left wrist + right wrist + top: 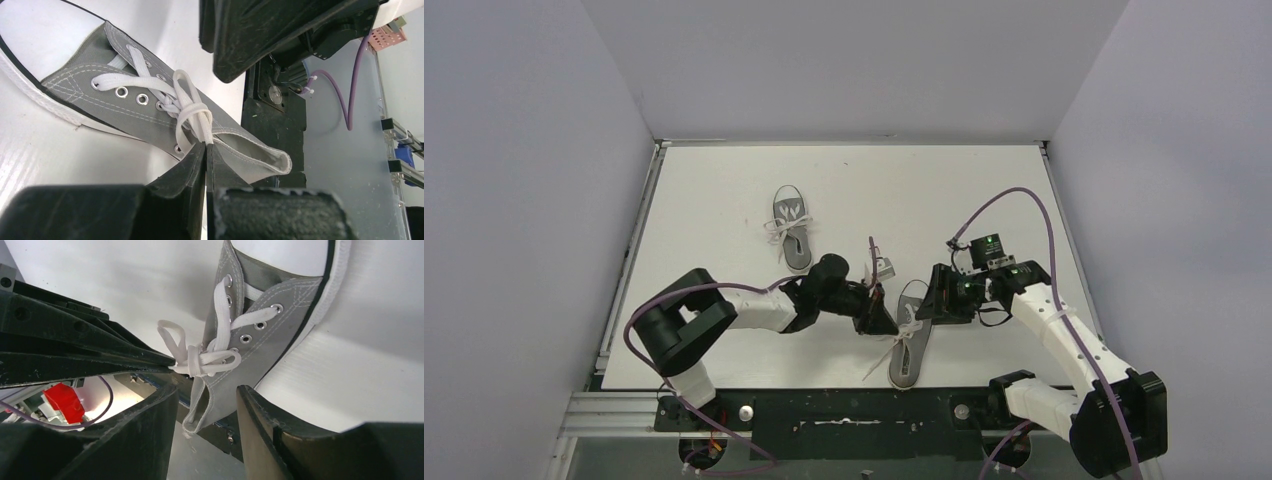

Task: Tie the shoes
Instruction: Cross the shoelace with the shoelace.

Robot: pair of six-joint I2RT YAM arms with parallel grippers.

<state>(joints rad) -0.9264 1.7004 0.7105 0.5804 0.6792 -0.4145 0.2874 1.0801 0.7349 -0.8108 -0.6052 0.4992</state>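
Room: plain grey walls close in a white counter on three sides.
Left end effector: jaws pressed together, pinching the white lace right at its tips, where the loops cross.
Right end effector: jaws standing apart and gripping nothing. The shoe's collar is only seen past its fingers; it lies below and away from them.
Near shoe: on the counter directly ahead of the left tips, lying between the two end effectors, with the knot on the left one's side.
Step in hand: most likely cinching the bow on this shoe.
Doing it well: the right end effector should take the opposite loop before any pull. Then both should draw outward, low and evenly, gripping the loops rather than the free ends so the bow does not slip out.
Far shoe: beyond the left arm, well apart from both end effectors. Its lace looks bunched into a bow, though that is uncertain.
Surface: the counter looks smooth, so a one-sided tug would probably drag the shoe instead of tightening the knot.
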